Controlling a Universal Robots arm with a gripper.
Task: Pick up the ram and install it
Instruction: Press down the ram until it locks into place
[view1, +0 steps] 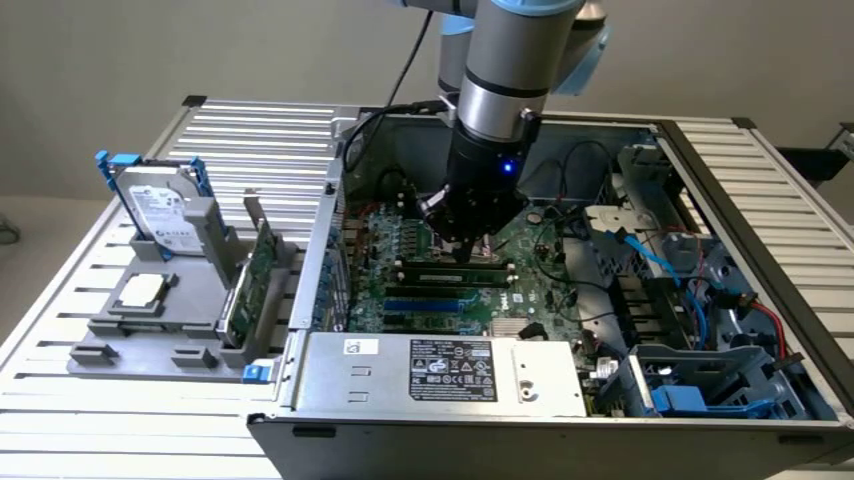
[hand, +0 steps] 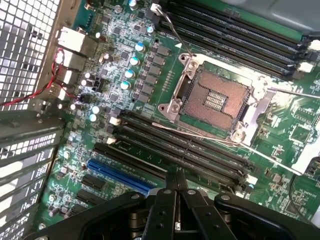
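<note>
The ram (view1: 447, 268), a long thin dark-green stick, stands on edge in one of the black slots of the motherboard (view1: 534, 290) inside the open computer case. My gripper (view1: 463, 252) points straight down right above its middle, fingers shut; I cannot tell whether the tips touch it. In the wrist view the gripper (hand: 176, 176) is shut with nothing between its fingers, hovering over the row of long black slots (hand: 190, 150) beside the bare CPU socket (hand: 220, 100).
A grey holder (view1: 120, 350) on the exterior view's left carries a hard drive (view1: 160, 205), a square silver chip (view1: 140, 290) and a large green card (view1: 254, 280). The power supply (view1: 441, 370), case walls and loose cables (view1: 654, 260) hem in the board.
</note>
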